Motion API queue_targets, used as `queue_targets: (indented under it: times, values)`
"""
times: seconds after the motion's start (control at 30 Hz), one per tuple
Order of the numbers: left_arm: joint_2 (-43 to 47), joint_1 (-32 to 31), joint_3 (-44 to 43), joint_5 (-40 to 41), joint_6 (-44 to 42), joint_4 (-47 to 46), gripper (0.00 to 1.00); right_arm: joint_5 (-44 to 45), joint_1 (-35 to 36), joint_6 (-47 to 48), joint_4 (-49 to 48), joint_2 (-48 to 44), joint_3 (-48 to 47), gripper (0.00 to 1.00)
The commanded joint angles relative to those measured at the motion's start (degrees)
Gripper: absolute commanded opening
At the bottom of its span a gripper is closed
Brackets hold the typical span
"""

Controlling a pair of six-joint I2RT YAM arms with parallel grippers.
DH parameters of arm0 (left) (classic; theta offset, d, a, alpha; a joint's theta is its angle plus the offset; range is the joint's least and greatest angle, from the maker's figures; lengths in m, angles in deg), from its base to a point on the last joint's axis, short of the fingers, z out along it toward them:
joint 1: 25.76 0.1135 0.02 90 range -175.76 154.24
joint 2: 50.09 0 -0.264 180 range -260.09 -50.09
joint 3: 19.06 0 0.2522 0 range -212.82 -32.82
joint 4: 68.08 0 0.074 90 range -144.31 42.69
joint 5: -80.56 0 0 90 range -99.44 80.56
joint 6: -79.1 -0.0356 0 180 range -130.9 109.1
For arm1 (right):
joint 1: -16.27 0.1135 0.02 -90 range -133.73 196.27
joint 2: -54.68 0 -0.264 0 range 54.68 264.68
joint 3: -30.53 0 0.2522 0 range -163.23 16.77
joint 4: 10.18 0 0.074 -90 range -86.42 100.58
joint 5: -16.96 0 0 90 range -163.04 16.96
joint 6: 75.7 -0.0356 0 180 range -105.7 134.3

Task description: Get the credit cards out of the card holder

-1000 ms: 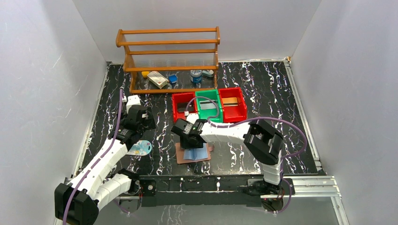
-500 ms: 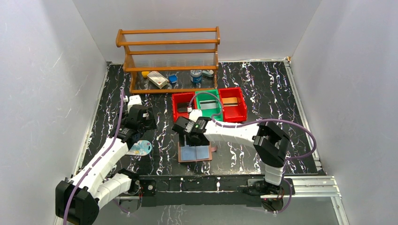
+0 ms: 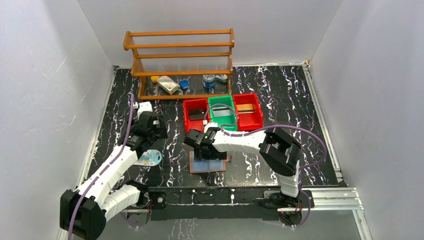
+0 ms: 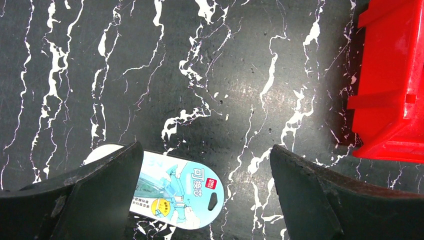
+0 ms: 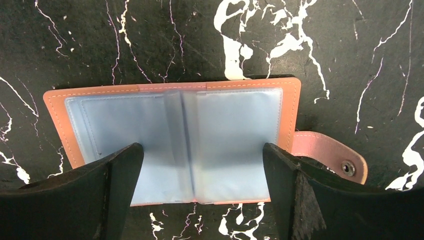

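Right jaws wide over card holder (image 5: 172, 125); snap tab (image 5: 330, 155) perhaps glimpsed overhead.

The left arm (image 3: 111, 169) and right arm (image 3: 241, 142) wear white shells between bulky black joints, trail purple cables (image 3: 130, 112), and end in scuffed matte-black fingers (image 5: 112, 200).

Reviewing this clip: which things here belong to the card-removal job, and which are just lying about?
Job: card holder, open flat on the table; right end effector, open above it. No card clearly visible in its pockets.
Lying about: blue-and-white packet under the open left end effector; red bins; green bin; wooden rack.
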Motion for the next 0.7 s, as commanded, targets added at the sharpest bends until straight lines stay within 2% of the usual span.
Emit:
queue_targets:
  times: [0.0, 0.3, 0.67]
  values:
    - [0.29, 0.23, -0.35, -0.08, -0.58, -0.26, 0.98, -0.34, 0.01, -0.67, 0.77, 2.3, 1.25, 0.98]
    - [0.42, 0.24, -0.33, -0.09, -0.67, -0.34, 0.98, 0.7, -0.48, -1.97, 1.6, 1.26, 3.08, 0.98]
    - [-0.15, 0.22, -0.35, -0.9, -0.77, -0.42, 0.98, 4.88, -0.46, 0.47, 3.43, -2.39, -1.25, 0.98]
